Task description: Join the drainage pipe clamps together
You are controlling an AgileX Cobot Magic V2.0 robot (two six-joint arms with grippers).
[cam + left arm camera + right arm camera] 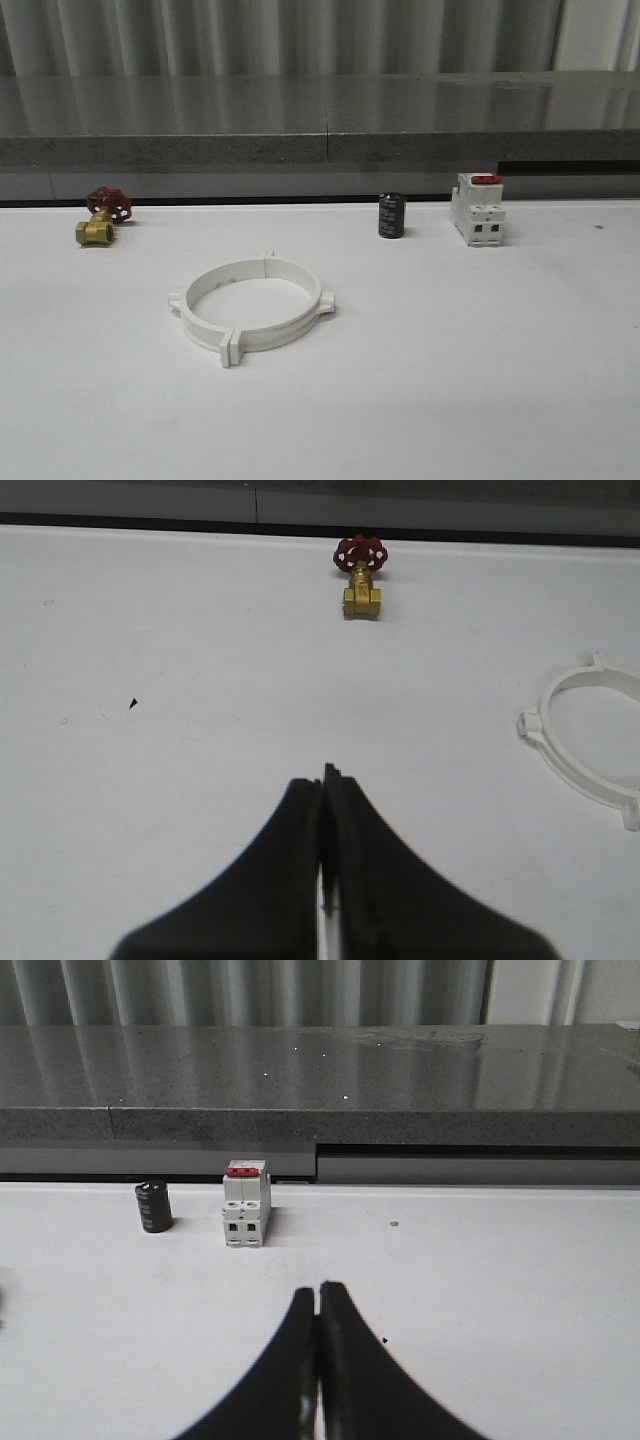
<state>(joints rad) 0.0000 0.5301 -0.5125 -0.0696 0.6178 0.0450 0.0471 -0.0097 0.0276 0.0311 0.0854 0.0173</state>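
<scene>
Grippers left (322, 780) and right (318, 1295) closed, above table, off the drainage pipe clamps (250, 305).

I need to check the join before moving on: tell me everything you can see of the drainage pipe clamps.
The drainage pipe clamps are two white, plastic-looking half-ring bands lying flat on the white table, together forming one closed ring. Small flat tabs stick out at several points around the rim, and paired tabs meet at the near-side joint. Nothing else touches them. In the left wrist view, part of the ring appears beside the shut left tool.

Soft even overhead light, faint shadows, slight graininess.
</scene>
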